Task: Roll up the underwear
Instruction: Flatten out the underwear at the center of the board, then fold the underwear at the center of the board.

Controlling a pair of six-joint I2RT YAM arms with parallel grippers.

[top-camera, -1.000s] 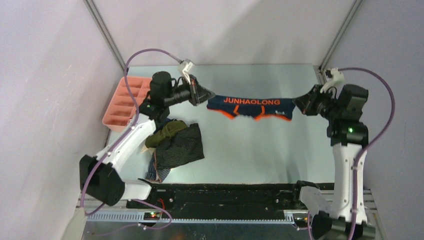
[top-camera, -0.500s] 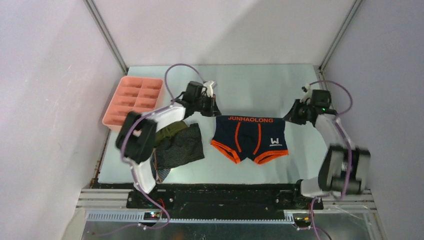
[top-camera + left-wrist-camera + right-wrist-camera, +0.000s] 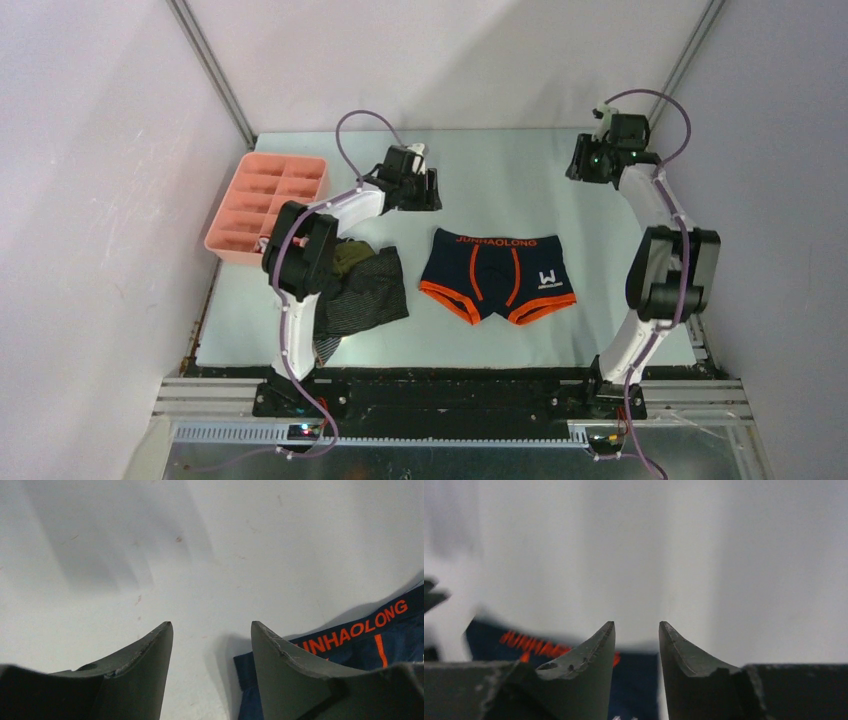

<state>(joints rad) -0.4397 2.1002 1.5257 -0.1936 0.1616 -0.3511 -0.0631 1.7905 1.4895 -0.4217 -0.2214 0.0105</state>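
One navy underwear (image 3: 497,280) with orange bands and an orange-lettered waistband lies spread flat on the table's middle, waistband toward the back. My left gripper (image 3: 430,193) hovers open just beyond its back left corner, with nothing between the fingers. The left wrist view shows that corner (image 3: 350,647) beside the right finger (image 3: 290,675), the gripper (image 3: 212,625) being over bare table. My right gripper (image 3: 578,168) is open and empty, well behind the back right corner. The right wrist view is blurred, with navy cloth (image 3: 638,680) below the gripper (image 3: 637,624).
A heap of other underwear (image 3: 358,285), olive green and dark grey striped, lies left of the navy one beside the left arm. A pink compartment tray (image 3: 268,203) sits at the table's left edge. Walls close in the back and both sides.
Both grippers have opened and let go of the navy underwear, which went from stretched in the air to lying flat. Both arms came down toward the table.
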